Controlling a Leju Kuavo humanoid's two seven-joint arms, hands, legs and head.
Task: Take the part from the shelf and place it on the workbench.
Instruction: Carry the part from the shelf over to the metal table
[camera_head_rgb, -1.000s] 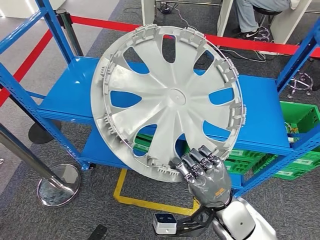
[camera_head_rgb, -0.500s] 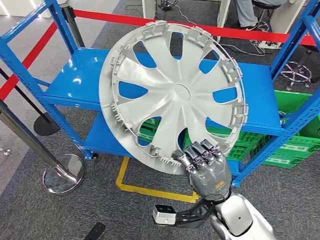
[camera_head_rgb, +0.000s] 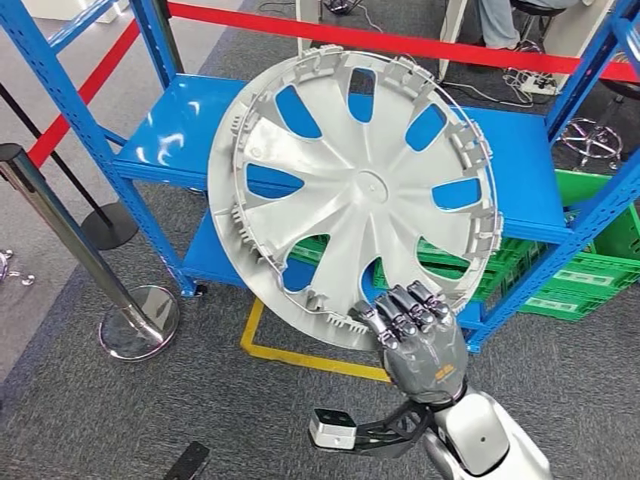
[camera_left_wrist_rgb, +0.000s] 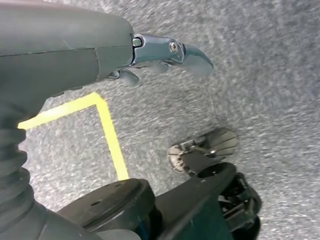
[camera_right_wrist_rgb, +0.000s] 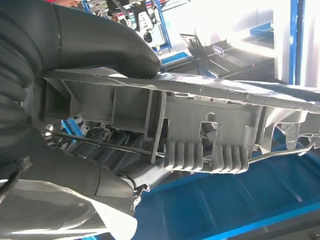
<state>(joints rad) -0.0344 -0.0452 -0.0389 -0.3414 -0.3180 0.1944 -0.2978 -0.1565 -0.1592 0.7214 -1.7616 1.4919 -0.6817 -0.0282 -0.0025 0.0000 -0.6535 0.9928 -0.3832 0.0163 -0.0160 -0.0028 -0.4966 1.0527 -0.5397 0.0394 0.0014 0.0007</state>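
I have the part, a silver wheel cover (camera_head_rgb: 353, 195), filling the centre of the head frame, tilted up in front of the blue shelf (camera_head_rgb: 521, 175) and clear of its deck. My right hand (camera_head_rgb: 413, 340) grips it by the lower rim, low and right of centre, so the wide disc stands off my body. The left hand (camera_left_wrist_rgb: 113, 50) hangs over grey floor (camera_left_wrist_rgb: 264, 75), apparently holding nothing, though I cannot tell how its fingers lie.
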